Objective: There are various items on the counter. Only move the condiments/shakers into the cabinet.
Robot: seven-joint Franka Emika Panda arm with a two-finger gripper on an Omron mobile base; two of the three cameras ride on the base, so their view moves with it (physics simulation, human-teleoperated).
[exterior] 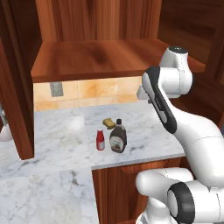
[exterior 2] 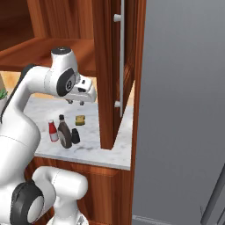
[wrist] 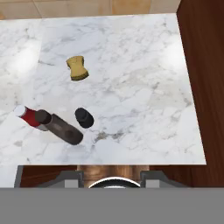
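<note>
Veined marble counter (wrist: 131, 65) under a reddish wood cabinet (exterior: 105, 57), tiled wall behind. Brown bottle (wrist: 59, 127), red bottle (wrist: 28, 116) and black shaker (wrist: 84, 117) stand clustered near the front edge, sponge (wrist: 77, 68) behind them. Gripper (exterior 2: 75, 102) hangs well above them, holding nothing; jaws open, bottle label unreadable.

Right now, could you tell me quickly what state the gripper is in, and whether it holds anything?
Gripper: high above the counter, holding nothing; its jaws are open.
</note>
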